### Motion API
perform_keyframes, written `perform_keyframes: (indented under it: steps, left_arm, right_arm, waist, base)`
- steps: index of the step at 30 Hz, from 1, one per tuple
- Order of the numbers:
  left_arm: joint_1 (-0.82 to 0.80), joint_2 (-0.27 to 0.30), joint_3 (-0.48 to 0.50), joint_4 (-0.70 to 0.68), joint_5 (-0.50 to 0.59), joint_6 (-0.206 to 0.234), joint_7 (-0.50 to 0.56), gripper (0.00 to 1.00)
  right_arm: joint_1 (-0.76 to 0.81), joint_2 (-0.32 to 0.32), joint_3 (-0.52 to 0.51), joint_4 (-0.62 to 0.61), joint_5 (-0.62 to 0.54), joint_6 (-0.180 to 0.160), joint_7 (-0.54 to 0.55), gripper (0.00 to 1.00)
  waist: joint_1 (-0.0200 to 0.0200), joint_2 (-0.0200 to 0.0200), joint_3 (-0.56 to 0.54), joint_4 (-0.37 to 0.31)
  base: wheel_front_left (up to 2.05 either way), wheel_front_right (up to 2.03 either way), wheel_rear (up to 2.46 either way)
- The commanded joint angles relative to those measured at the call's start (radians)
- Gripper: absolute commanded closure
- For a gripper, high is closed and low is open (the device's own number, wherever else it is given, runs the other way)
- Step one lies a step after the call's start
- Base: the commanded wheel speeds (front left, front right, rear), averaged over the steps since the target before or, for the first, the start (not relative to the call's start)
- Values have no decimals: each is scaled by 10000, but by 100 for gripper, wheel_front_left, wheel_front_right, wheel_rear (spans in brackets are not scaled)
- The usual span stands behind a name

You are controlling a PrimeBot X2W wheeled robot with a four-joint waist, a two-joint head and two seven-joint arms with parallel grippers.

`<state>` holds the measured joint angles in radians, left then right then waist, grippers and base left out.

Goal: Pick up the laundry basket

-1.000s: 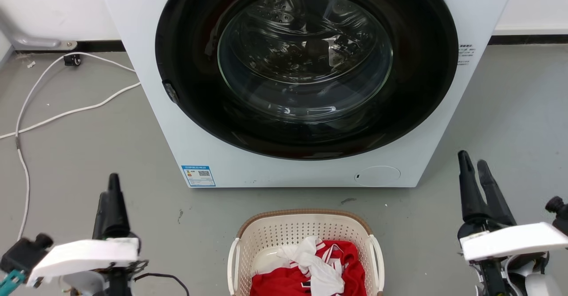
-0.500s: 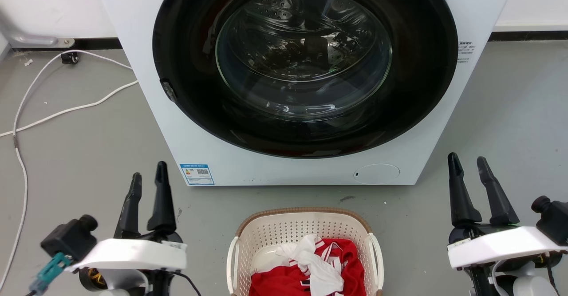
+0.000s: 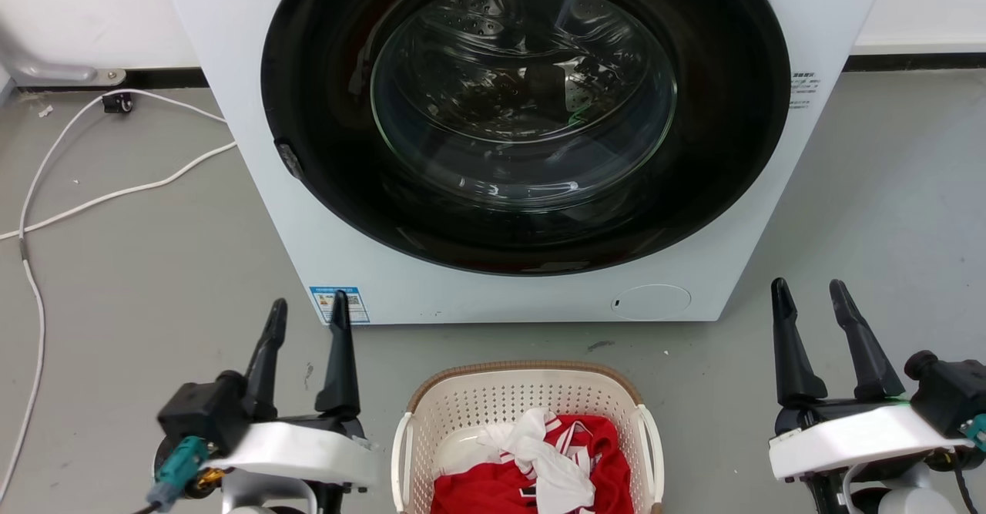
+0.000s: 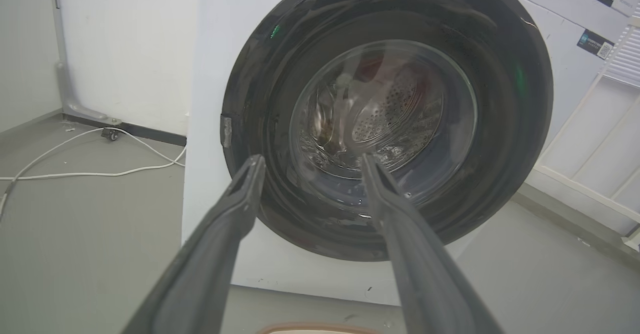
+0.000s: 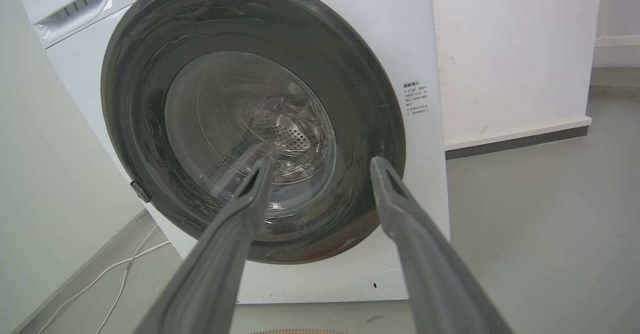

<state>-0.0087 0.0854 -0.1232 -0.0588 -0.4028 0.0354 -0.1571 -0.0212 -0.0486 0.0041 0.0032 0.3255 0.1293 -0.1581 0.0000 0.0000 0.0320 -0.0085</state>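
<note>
Laundry basket (image 3: 501,398): on the floor (image 3: 154,267) before the washing machine (image 3: 462,298), holding red and white garments (image 3: 531,475). Left gripper (image 3: 310,302) and right gripper (image 3: 807,287) flank it, fingers spread, empty. Advised: close on both white side handles (image 3: 399,452) together and lift level.

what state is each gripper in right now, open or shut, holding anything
Left gripper: open, holding nothing.
Right gripper: open, holding nothing.
</note>
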Motion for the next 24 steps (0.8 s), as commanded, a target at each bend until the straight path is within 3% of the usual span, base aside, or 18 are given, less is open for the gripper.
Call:
perform_keyframes:
  steps: [1,9,24]
  left_arm:
    - [4,182,-266,-72,367,202,-123,0]
    - [-31,642,-1097,-156,1083,767,-314,0]
    - [63,884,-1726,207,2055,1158,-609,0]
  right_arm:
    - [3,-34,33,-60,-383,20,-124,0]
    - [101,-32,90,32,-1281,21,-306,0]
    - [154,-31,110,342,-2517,12,-610,0]
  waist:
    - [0,0,-5,-12]
    - [0,0,6,3]
    - [0,0,115,44]
  base:
    - [0,0,0]
    - [0,0,0]
    - [0,0,0]
